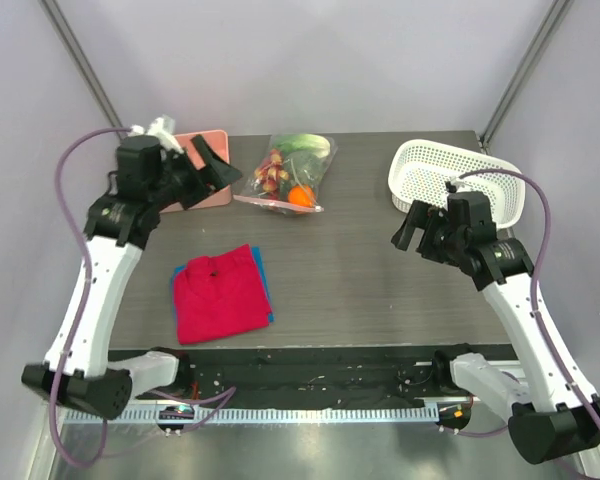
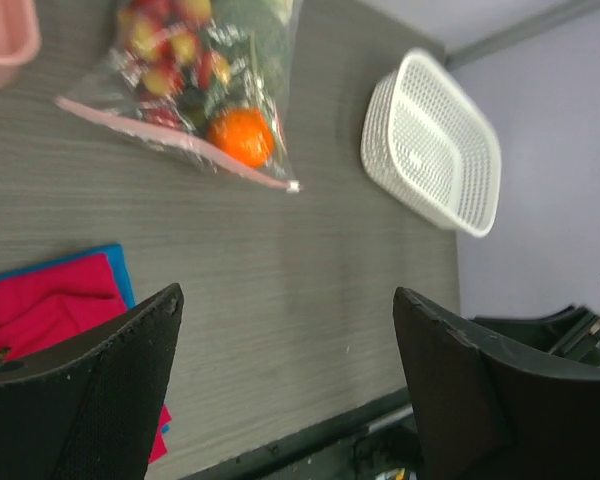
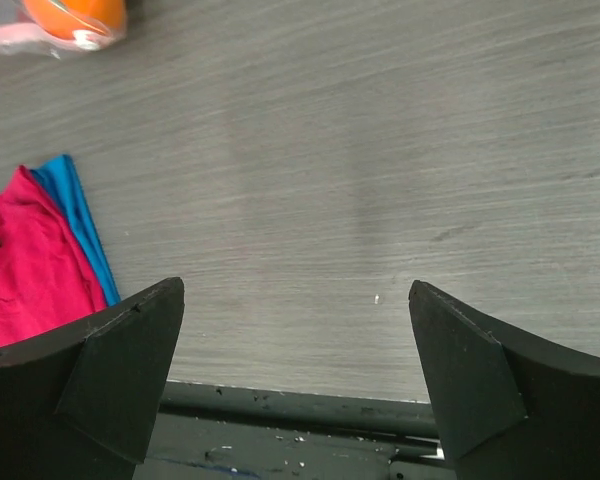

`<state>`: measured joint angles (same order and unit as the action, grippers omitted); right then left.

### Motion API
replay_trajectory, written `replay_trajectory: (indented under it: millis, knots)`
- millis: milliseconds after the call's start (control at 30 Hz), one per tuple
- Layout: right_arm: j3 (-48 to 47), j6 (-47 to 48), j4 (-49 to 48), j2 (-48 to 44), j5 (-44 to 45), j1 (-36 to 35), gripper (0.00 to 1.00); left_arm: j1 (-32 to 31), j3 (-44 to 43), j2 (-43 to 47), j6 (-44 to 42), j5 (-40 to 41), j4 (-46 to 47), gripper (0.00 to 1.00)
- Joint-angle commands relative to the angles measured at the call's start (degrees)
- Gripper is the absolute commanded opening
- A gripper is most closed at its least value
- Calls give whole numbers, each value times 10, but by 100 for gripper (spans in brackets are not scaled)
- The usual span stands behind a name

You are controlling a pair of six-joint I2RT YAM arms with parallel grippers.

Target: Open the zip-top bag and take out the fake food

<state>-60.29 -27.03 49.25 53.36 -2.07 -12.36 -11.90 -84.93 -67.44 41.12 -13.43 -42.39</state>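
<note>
Black left gripper point(image 2: 287, 295) wide open, empty, right gripper point(image 3: 297, 290) likewise, apparently

zip-top bag point(image 1: 295, 175): pink tray point(image 1: 218, 198) left; white basket point(image 1: 410, 160) right | near side: bare tabletop point(image 1: 360, 260)

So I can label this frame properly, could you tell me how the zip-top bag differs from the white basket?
The bag is clear, crinkly plastic; the basket is white lattice. The bag holds toy food; the basket looks empty. The bag lies back centre; the basket sits back right. Both rest on the table, untouched.
</note>
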Motion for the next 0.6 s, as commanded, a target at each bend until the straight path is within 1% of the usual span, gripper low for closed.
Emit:
replay_trajectory:
  millis: [0, 67, 100, 133, 167, 200, 233, 267, 300, 367, 400, 433, 467, 500, 533, 567]
  knots:
    - [-23, 19, 2, 67, -12, 1, 100, -89, 12, -87, -31, 35, -2, 83]
    - [-41, 38, -7, 113, -30, 1, 100, -85, 35, -130, -20, 38, 17, 80]
    - [-46, 48, -36, 126, -54, 1, 100, -78, 41, -143, -11, 24, 24, 79]
    - [-47, 54, -58, 141, -57, -2, 100, -70, 54, -173, 7, 8, 49, 75]
    - [-45, 67, -82, 154, -62, -6, 100, -56, 57, -186, 19, -4, 64, 74]
    - [-47, 76, -133, 182, -75, -10, 100, -51, 60, -201, 32, -32, 76, 72]
    - [-47, 85, -161, 197, -90, -15, 99, -45, 64, -224, 58, -46, 109, 70]
    - [-45, 97, -192, 211, -98, -34, 100, -41, 64, -238, 67, -57, 119, 68]
    - [-40, 121, -265, 242, -106, -42, 100, -41, 59, -249, 76, -64, 124, 68]
    - [-33, 149, -337, 278, -146, -66, 100, -41, 50, -273, 99, -92, 133, 65]
    - [-29, 159, -411, 294, -159, -69, 100, -42, 49, -276, 105, -99, 133, 64]
    - [-26, 162, -445, 328, -173, -73, 100, -43, 59, -277, 111, -110, 136, 63]
    - [-21, 170, -479, 343, -207, -76, 100, -44, 68, -270, 120, -114, 145, 63]
    - [-19, 180, -540, 358, -215, -84, 99, -44, 77, -263, 121, -115, 149, 63]
    - [-20, 204, -560, 390, -215, -89, 100, -47, 95, -256, 121, -116, 151, 63]
    - [-24, 227, -576, 402, -211, -93, 100, -46, 105, -250, 118, -115, 151, 63]
